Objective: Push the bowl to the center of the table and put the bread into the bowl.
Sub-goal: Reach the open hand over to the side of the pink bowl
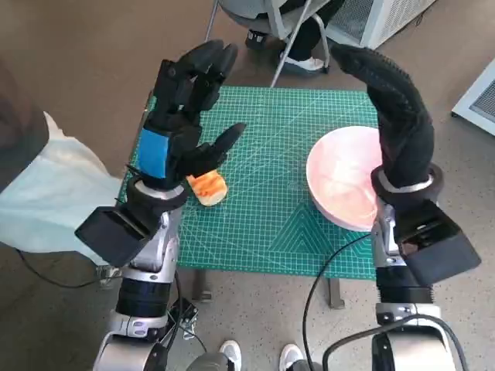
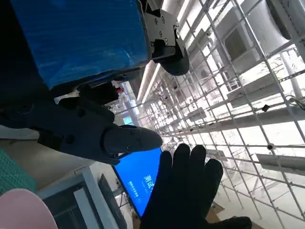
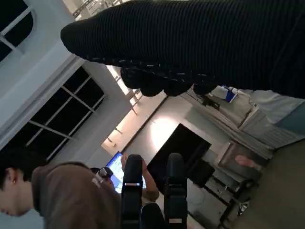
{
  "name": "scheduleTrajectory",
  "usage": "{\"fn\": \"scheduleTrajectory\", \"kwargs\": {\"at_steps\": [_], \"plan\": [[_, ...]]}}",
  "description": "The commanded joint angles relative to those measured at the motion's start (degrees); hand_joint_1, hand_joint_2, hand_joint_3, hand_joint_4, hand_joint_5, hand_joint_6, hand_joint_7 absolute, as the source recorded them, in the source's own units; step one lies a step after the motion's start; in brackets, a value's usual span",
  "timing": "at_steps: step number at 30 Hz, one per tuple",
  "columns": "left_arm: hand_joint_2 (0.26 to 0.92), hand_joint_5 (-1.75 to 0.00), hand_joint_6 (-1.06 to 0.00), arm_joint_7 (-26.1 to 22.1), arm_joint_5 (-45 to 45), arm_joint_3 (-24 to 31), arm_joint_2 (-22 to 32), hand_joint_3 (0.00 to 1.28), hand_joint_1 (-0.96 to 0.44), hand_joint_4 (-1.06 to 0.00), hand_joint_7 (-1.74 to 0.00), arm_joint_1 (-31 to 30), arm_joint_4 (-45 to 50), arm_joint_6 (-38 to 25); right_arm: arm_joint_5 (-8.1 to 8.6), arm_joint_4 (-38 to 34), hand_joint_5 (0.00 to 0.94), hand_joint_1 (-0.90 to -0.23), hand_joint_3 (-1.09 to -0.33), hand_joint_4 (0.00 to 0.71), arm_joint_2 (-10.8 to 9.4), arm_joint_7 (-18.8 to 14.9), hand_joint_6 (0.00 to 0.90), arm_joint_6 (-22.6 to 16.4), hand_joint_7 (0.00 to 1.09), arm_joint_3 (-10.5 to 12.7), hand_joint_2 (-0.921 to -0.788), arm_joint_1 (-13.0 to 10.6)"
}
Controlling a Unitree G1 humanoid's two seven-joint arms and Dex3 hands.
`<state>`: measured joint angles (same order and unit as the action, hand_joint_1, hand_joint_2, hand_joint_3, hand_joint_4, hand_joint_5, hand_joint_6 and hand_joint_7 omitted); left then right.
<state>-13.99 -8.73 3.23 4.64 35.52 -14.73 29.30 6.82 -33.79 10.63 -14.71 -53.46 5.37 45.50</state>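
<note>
The pink bowl [image 1: 344, 182] sits on the right part of the green mat [image 1: 271, 224], and its rim [image 2: 19, 210] also shows in the left wrist view. A small orange-brown bread piece [image 1: 207, 188] lies on the mat's left part. My left hand [image 1: 186, 100] is raised above the bread with its fingers spread and holds nothing. Its blue-taped back [image 2: 81, 38] fills the upper left of the left wrist view. My gloved right hand [image 1: 394, 108] stands upright over the bowl's right side, fingers stretched out and empty. The left wrist view shows the glove [image 2: 188, 186] too.
A chair and a person's legs [image 1: 302, 39] stand beyond the table's far edge. A person in pale trousers is left of the table and a white unit [image 1: 479, 93] stands at the right. A person [image 3: 62, 195] shows in the right wrist view.
</note>
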Motion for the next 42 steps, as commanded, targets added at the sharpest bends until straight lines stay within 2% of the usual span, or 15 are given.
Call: {"fn": "scheduleTrajectory", "kwargs": {"at_steps": [1,7,9,11,14,16,21,23,27,31,35,42], "plan": [[0.921,-0.08,-0.11,0.0,0.6,0.1,0.4,0.30,-0.31,-0.38,-0.79,1.2,-0.7,0.9,1.60,-3.2,0.000,-0.538,-0.758,0.310,2.1,-1.2,-0.001,-1.0,0.75,1.8,-0.921,-1.2],[0.921,-0.08,-0.11,-0.1,0.5,0.2,0.4,0.30,-0.31,-0.38,-0.79,1.0,-1.2,1.5,2.97,-10.2,0.000,-0.556,-0.755,0.309,4.9,-1.3,-0.001,-3.6,0.74,5.2,-0.921,-0.6],[0.921,-0.08,-0.11,-0.1,0.5,0.2,0.4,0.30,-0.31,-0.38,-0.79,0.9,-1.3,1.6,2.68,-12.5,0.000,-0.566,-0.757,0.308,5.9,-0.3,-0.001,-4.3,0.74,6.4,-0.921,-0.6],[0.921,-0.08,-0.11,-0.1,0.5,0.2,0.5,0.30,-0.30,-0.38,-0.79,0.8,-1.3,1.6,1.55,-14.3,0.000,-0.571,-0.761,0.305,6.8,1.5,-0.001,-5.0,0.74,7.6,-0.921,-1.0],[0.921,-0.08,-0.11,-0.2,0.3,0.3,0.5,0.30,-0.30,-0.38,-0.79,0.6,-1.5,1.8,-2.62,-17.2,0.000,-0.565,-0.779,0.299,8.7,7.0,-0.001,-6.1,0.73,9.4,-0.921,-1.8],[0.921,-0.08,-0.11,-0.2,0.3,0.4,0.5,0.30,-0.30,-0.38,-0.79,0.5,-1.6,1.9,-4.21,-19.0,0.000,-0.555,-0.791,0.297,9.8,9.7,-0.001,-6.4,0.73,10.2,-0.921,-2.3],[0.921,-0.08,-0.12,-0.1,0.3,0.5,0.5,0.30,-0.29,-0.38,-0.78,0.3,-1.8,2.0,-6.96,-23.8,0.000,-0.538,-0.809,0.288,12.1,14.9,-0.001,-6.0,0.73,11.0,-0.921,-3.4],[0.921,-0.08,-0.12,0.0,0.4,0.5,0.5,0.31,-0.28,-0.38,-0.78,0.2,-1.8,2.1,-7.30,-25.7,0.000,-0.532,-0.817,0.279,12.7,16.2,-0.001,-5.5,0.73,11.1,-0.921,-3.8],[0.921,-0.08,-0.12,0.1,0.3,0.5,0.4,0.31,-0.28,-0.38,-0.78,0.1,-2.1,2.2,-7.26,-29.4,0.000,-0.526,-0.824,0.264,13.2,17.8,-0.001,-4.4,0.72,11.4,-0.921,-4.6],[0.921,-0.08,-0.12,0.3,0.4,0.6,0.4,0.31,-0.29,-0.38,-0.77,0.0,-2.3,2.2,-6.44,-32.6,0.001,-0.510,-0.826,0.258,13.1,18.2,-0.001,-3.0,0.70,11.9,-0.921,-5.3],[0.921,-0.09,-0.13,0.4,0.4,0.7,0.4,0.31,-0.30,-0.39,-0.77,-0.2,-2.3,2.2,-7.07,-35.0,0.007,-0.489,-0.840,0.267,12.7,19.9,-0.001,-0.6,0.68,11.6,-0.921,-5.8],[0.921,-0.09,-0.14,0.4,0.2,1.1,0.5,0.31,-0.30,-0.39,-0.76,-0.8,-2.1,2.1,-6.19,-38.3,0.009,-0.487,-0.847,0.275,10.7,20.0,-0.001,4.1,0.66,11.7,-0.921,-6.4]]}}
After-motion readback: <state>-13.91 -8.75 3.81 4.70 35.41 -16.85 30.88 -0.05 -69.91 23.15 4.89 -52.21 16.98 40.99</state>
